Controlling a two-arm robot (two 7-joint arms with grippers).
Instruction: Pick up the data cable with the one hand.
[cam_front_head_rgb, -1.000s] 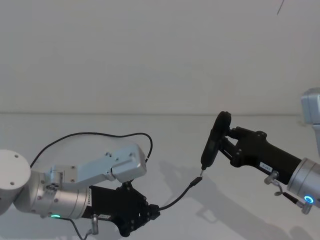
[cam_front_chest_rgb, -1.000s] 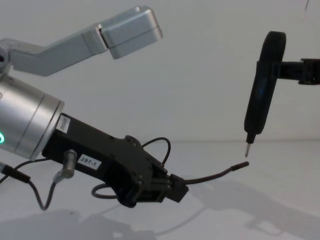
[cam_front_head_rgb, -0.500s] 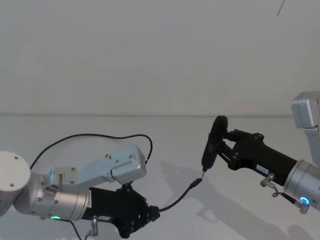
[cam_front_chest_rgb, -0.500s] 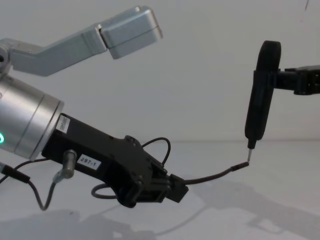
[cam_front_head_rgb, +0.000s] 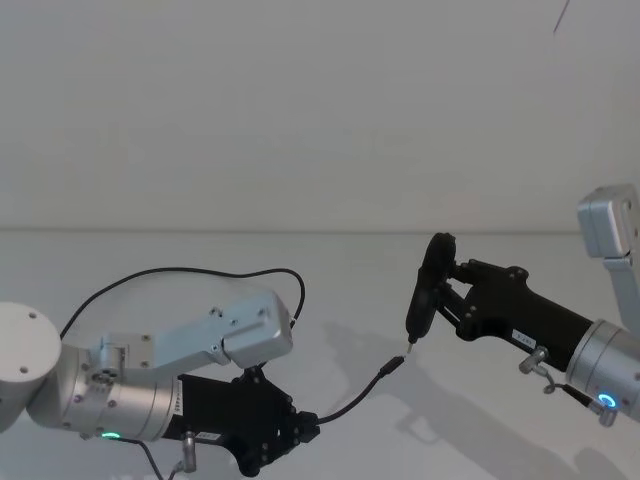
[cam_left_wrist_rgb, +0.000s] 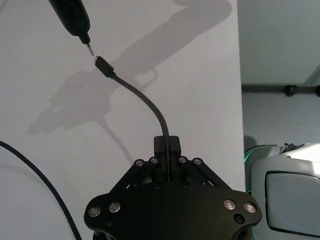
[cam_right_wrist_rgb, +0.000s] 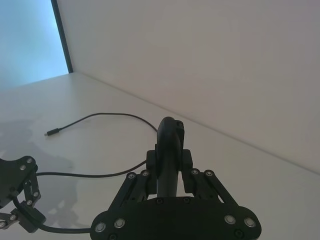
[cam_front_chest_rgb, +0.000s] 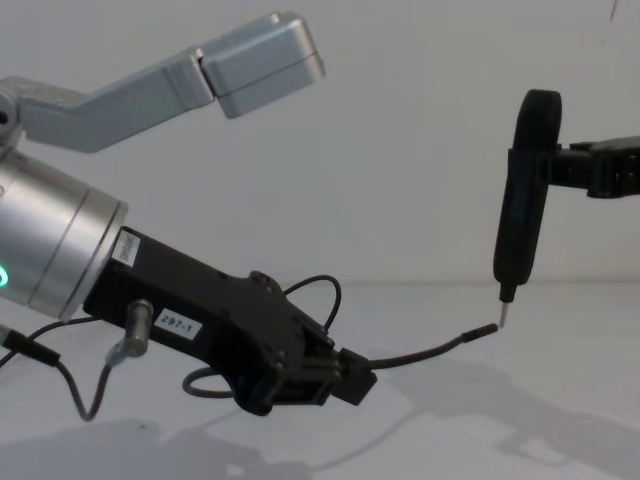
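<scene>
My left gripper (cam_front_head_rgb: 303, 428) is shut on the data cable (cam_front_head_rgb: 350, 398), a thin black cord, a short way behind its plug (cam_front_head_rgb: 392, 365). In the left wrist view the left gripper (cam_left_wrist_rgb: 168, 150) pinches the cable (cam_left_wrist_rgb: 145, 100), which arcs up to the plug (cam_left_wrist_rgb: 103, 65). The rest of the cable (cam_front_head_rgb: 200, 270) loops over the white table behind my left arm. My right gripper (cam_front_head_rgb: 447, 285) is shut on a black pen-like tool (cam_front_head_rgb: 425, 290), held upright. Its metal tip (cam_front_chest_rgb: 503, 312) sits at the plug end of the cable (cam_front_chest_rgb: 430, 348).
The white table (cam_front_head_rgb: 520, 250) runs to a plain wall at the back. Its side edge (cam_left_wrist_rgb: 239, 100) lies close to the left gripper in the left wrist view. A silver arm link (cam_front_chest_rgb: 250, 60) hangs above the left gripper (cam_front_chest_rgb: 345, 378). A short wire with a metal elbow (cam_front_chest_rgb: 125, 345) hangs under that wrist.
The right gripper has lowered the tool and shifted slightly left, bringing its tip down to the cable's plug end. The left gripper has held still with the cable.
</scene>
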